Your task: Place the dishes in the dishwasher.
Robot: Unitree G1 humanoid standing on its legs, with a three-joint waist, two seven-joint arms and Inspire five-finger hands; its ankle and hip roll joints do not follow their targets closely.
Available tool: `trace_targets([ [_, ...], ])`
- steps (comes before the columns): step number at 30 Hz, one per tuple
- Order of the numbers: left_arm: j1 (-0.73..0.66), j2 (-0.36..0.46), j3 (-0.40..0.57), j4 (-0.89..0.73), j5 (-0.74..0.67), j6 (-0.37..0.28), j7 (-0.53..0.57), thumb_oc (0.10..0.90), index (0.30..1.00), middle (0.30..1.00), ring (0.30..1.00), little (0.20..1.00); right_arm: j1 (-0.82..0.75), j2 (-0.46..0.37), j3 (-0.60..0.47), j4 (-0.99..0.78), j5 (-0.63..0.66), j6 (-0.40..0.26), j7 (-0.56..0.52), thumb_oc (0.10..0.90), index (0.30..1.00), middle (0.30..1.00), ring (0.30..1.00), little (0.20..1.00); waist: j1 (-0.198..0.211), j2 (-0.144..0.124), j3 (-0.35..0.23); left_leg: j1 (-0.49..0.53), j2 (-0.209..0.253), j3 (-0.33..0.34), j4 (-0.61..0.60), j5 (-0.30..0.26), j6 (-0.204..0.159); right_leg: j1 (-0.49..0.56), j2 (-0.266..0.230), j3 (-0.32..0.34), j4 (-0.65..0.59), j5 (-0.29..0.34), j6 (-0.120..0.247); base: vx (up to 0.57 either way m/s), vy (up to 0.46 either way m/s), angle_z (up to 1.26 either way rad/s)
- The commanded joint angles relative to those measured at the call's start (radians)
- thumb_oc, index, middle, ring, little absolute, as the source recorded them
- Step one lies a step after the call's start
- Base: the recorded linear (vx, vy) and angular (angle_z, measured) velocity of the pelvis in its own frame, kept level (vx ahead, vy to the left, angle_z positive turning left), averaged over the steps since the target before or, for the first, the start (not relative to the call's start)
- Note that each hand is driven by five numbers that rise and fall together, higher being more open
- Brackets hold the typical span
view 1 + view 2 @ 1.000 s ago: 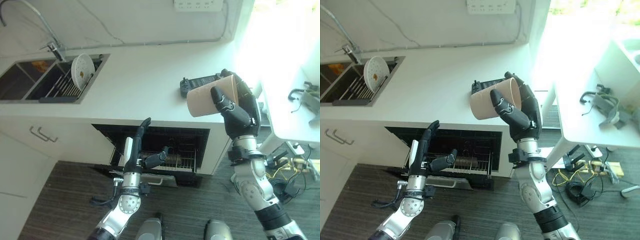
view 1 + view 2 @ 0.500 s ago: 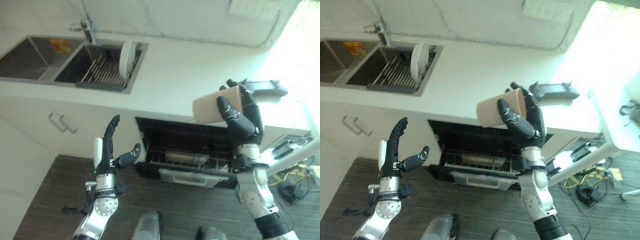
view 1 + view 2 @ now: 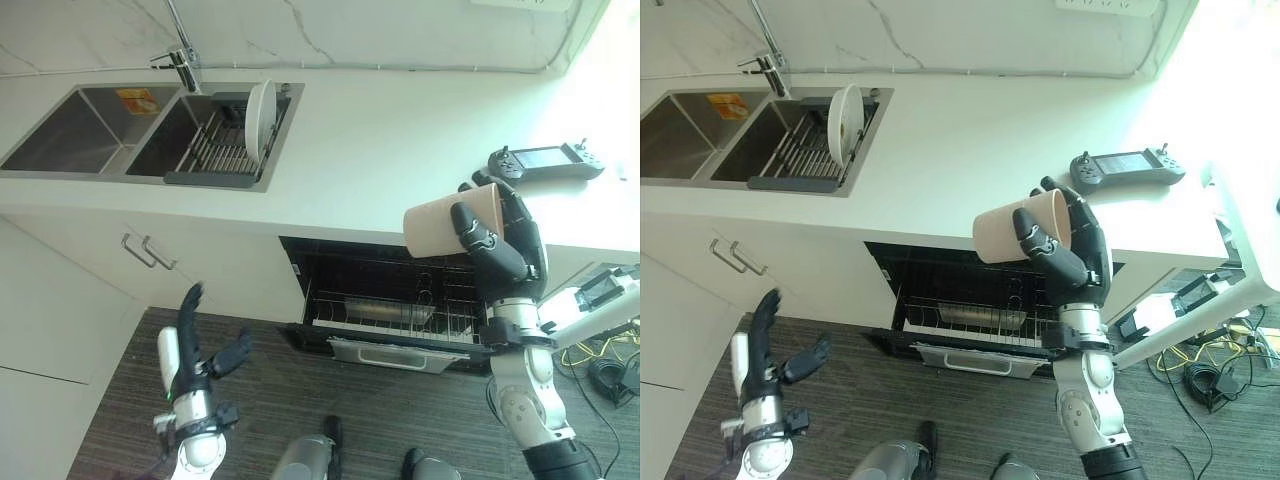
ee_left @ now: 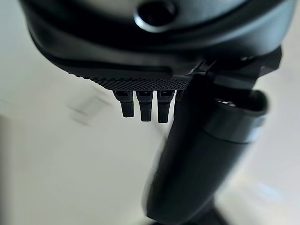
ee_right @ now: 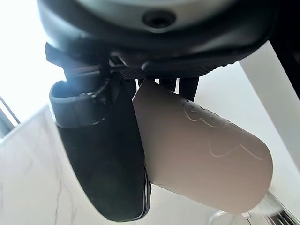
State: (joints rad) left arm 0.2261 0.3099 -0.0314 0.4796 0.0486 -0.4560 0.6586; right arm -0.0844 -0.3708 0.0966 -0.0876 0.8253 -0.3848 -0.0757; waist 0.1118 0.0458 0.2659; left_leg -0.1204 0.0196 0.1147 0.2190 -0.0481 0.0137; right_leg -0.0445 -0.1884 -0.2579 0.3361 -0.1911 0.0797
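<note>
Your right hand [image 3: 497, 245] is wrapped around a tan cup [image 3: 440, 222], held on its side in the air above the open dishwasher [image 3: 385, 300]. Your left hand [image 3: 190, 360] hangs low over the floor, fingers spread, holding nothing. You are carrying the cup; next, I think, lower it into the wire rack [image 3: 400, 318]. Farther back, a white plate [image 3: 259, 106] waits in the sink [image 3: 70, 135]. A controller [image 3: 541, 161] lies on the counter [image 3: 370, 140]. I can't read any words.
</note>
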Motion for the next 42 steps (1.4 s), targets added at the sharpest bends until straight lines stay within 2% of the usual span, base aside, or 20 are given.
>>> trace_targets([
  [1, -0.04, 0.014, 0.046, 0.004, -0.149, 0.0, 0.023, 0.8, 0.9, 0.9, 0.9, 0.9, -0.077, -0.016, -0.034, -0.092, -0.054, -0.13, 0.02, 0.4, 0.3, 0.3, 0.3, 0.3, 0.005, -0.022, -0.099, 0.01, 0.075, -0.008, 0.081, -0.175, -0.041, 0.021, 0.013, -0.055, -0.036, -0.077, -0.014, 0.05, -0.035, 0.05],
  [3, -0.036, -0.025, 0.051, 0.112, -0.205, 0.05, -0.052, 0.8, 0.9, 0.9, 0.9, 0.9, -0.086, -0.017, -0.042, -0.091, -0.064, -0.136, -0.004, 0.4, 0.3, 0.3, 0.3, 0.3, 0.006, -0.024, -0.099, 0.006, 0.075, -0.009, 0.081, -0.173, -0.039, 0.017, 0.014, -0.058, -0.036, -0.074, -0.014, 0.03, -0.044, 0.05],
  [4, -0.028, -0.056, 0.044, 0.194, -0.245, 0.096, -0.102, 0.8, 0.9, 0.9, 0.9, 0.9, -0.088, -0.021, -0.054, -0.096, -0.072, -0.139, -0.022, 0.4, 0.3, 0.3, 0.3, 0.3, 0.006, -0.026, -0.095, 0.012, 0.075, -0.008, 0.081, -0.178, -0.039, 0.021, 0.014, -0.058, -0.036, -0.077, -0.012, 0.02, -0.04, 0.04],
  [5, -0.027, -0.061, 0.044, 0.212, -0.27, 0.121, -0.129, 0.8, 0.9, 0.9, 0.9, 0.9, -0.088, -0.022, -0.058, -0.098, -0.074, -0.138, -0.025, 0.4, 0.3, 0.3, 0.3, 0.3, 0.006, -0.027, -0.094, 0.012, 0.075, -0.008, 0.081, -0.178, -0.039, 0.021, 0.014, -0.059, -0.036, -0.077, -0.012, 0.04, -0.042, 0.01],
  [9, -0.019, -0.124, 0.049, 0.488, -0.439, 0.272, -0.392, 0.8, 0.9, 0.9, 0.9, 0.9, -0.089, -0.055, -0.104, -0.115, -0.083, -0.112, -0.031, 0.4, 0.3, 0.3, 0.3, 0.3, -0.003, -0.029, -0.088, 0.017, 0.075, -0.002, 0.081, -0.184, -0.035, 0.017, 0.015, -0.056, -0.036, -0.074, -0.006, 0.03, -0.023, 0.0],
  [11, -0.016, -0.159, 0.059, 0.584, -0.569, 0.424, -0.543, 0.8, 0.9, 0.9, 0.9, 0.9, -0.086, -0.074, -0.125, -0.132, -0.145, -0.091, -0.04, 0.4, 0.3, 0.3, 0.3, 0.3, -0.009, -0.03, -0.084, 0.018, 0.076, 0.001, 0.081, -0.187, -0.033, 0.014, 0.014, -0.056, -0.036, -0.072, -0.003, 0.02, -0.009, -0.02],
  [13, -0.009, -0.188, 0.087, 0.677, -0.638, 0.497, -0.631, 0.8, 0.9, 0.9, 0.9, 0.9, -0.082, -0.093, -0.142, -0.15, -0.193, -0.045, -0.038, 0.4, 0.3, 0.3, 0.3, 0.3, -0.016, -0.033, -0.08, 0.02, 0.076, 0.004, 0.081, -0.191, -0.031, 0.011, 0.012, -0.056, -0.036, -0.072, 0.0, 0.04, -0.016, -0.03],
  [16, -0.007, -0.185, 0.088, 0.754, -0.585, 0.517, -0.703, 0.8, 0.9, 0.9, 0.9, 0.9, -0.07, -0.111, -0.157, -0.152, -0.211, 0.005, -0.014, 0.4, 0.3, 0.3, 0.3, 0.3, -0.028, -0.038, -0.078, 0.023, 0.079, 0.015, 0.081, -0.197, -0.032, 0.007, 0.009, -0.055, -0.036, -0.071, 0.005, 0.05, -0.019, 0.01],
  [20, -0.023, -0.168, 0.069, 0.771, -0.574, 0.535, -0.76, 0.8, 0.9, 0.9, 0.9, 0.9, -0.019, -0.131, -0.148, -0.144, -0.217, 0.022, 0.036, 0.4, 0.3, 0.3, 0.3, 0.3, -0.049, -0.04, -0.07, 0.021, 0.081, 0.025, 0.081, -0.201, -0.03, -0.003, 0.01, -0.045, -0.036, -0.066, 0.01, 0.03, -0.017, -0.03],
  [26, -0.054, -0.145, 0.054, 0.746, -0.531, 0.524, -0.73, 0.8, 0.9, 0.9, 0.9, 0.9, 0.037, -0.131, -0.112, -0.115, -0.217, 0.026, 0.071, 0.4, 0.3, 0.3, 0.3, 0.3, -0.074, -0.033, -0.055, 0.018, 0.078, 0.03, 0.081, -0.2, -0.029, -0.015, 0.01, -0.031, -0.036, -0.059, 0.011, -0.01, -0.002, -0.06],
  [27, -0.061, -0.143, 0.044, 0.744, -0.516, 0.543, -0.725, 0.8, 0.9, 0.9, 0.9, 0.9, 0.044, -0.131, -0.098, -0.098, -0.238, 0.034, 0.067, 0.4, 0.3, 0.3, 0.3, 0.3, -0.078, -0.031, -0.052, 0.017, 0.077, 0.031, 0.081, -0.199, -0.029, -0.017, 0.008, -0.03, -0.036, -0.058, 0.01, -0.01, 0.008, -0.03],
  [29, -0.071, -0.141, 0.016, 0.746, -0.488, 0.538, -0.722, 0.8, 0.9, 0.9, 0.9, 0.9, 0.04, -0.132, -0.07, -0.065, -0.254, 0.046, 0.045, 0.4, 0.3, 0.3, 0.3, 0.3, -0.083, -0.025, -0.042, 0.013, 0.076, 0.03, 0.081, -0.196, -0.03, -0.023, 0.007, -0.026, -0.036, -0.055, 0.009, 0.0, 0.0, 0.0],
  [42, -0.086, -0.134, -0.045, 0.699, -0.492, 0.561, -0.687, 0.8, 0.9, 0.9, 0.9, 0.9, 0.01, -0.11, -0.009, 0.031, -0.237, 0.125, -0.04, 0.4, 0.3, 0.3, 0.3, 0.3, -0.072, -0.013, -0.004, -0.025, 0.07, 0.011, 0.081, -0.182, -0.032, -0.049, -0.001, -0.035, -0.036, -0.049, 0.008, -0.03, 0.015, 0.04],
])
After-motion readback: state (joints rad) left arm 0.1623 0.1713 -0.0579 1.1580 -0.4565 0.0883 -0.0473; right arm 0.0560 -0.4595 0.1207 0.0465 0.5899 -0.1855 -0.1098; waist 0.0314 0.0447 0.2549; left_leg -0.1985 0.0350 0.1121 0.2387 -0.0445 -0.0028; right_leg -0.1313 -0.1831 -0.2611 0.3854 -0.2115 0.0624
